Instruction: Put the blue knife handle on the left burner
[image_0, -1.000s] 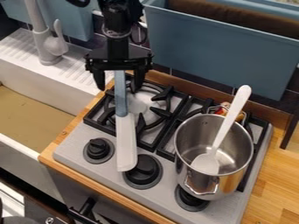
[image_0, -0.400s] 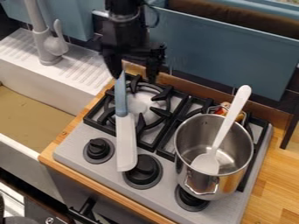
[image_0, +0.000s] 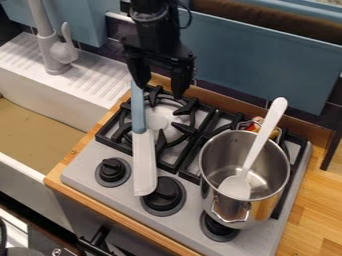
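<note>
From here I count three black knobs (image_0: 113, 171) along the near edge of the stove (image_0: 83, 172), which is set in a wooden worktop (image_0: 314, 200). One white blade (image_0: 143, 162) runs toward me between the left and middle knobs, its tip right by the middle one. Over on my right sits one steel pot (image_0: 234, 207) with one white spoon (image_0: 258, 139) leaning in it; a small reddish thing (image_0: 256, 125) lies behind, too hidden to name. The pot hems in that side. The single blue knife handle (image_0: 138, 112) lies across the left part of the left burner (image_0: 180, 119). My one gripper (image_0: 160, 91) hangs over the far side of that burner, jaws apart, one by the handle's far end; I can't tell whether they touch. Farther off I have one grey faucet (image_0: 48, 47) and two blue bins (image_0: 257, 60).
</note>
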